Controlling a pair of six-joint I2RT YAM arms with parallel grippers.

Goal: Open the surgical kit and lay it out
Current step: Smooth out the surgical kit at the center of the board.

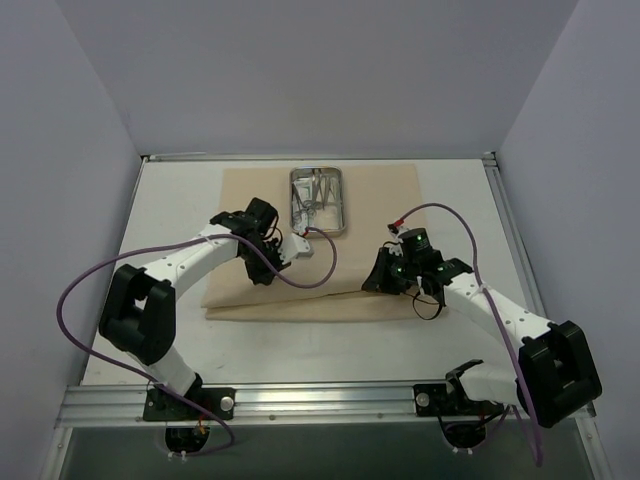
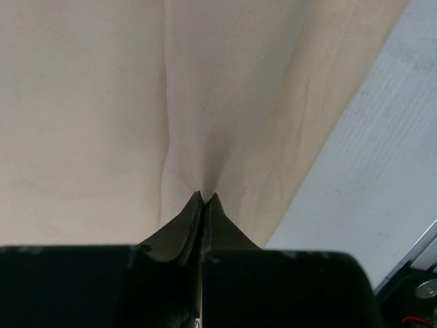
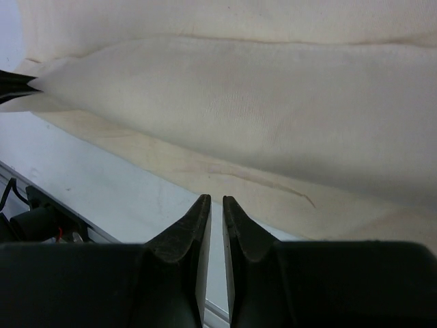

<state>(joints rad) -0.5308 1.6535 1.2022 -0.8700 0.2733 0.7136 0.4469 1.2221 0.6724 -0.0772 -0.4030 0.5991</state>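
The left gripper (image 2: 205, 197) was pressed together on a raised fold of the tan cloth wrap (image 2: 89, 102), left of the wrap's centre. The right gripper (image 3: 216, 199) hung at the wrap's near edge over the white table (image 3: 102, 184), its fingers a slim gap apart with nothing between them. The cloth looked light and limp, so it was best pinched at a hem or corner. Far-centre on it sat the steel tray (image 1: 293, 200) holding thin instruments (image 1: 315, 195), which would likely slide if the cloth were tugged. The arms' purple cables hung in the air above the wrap.
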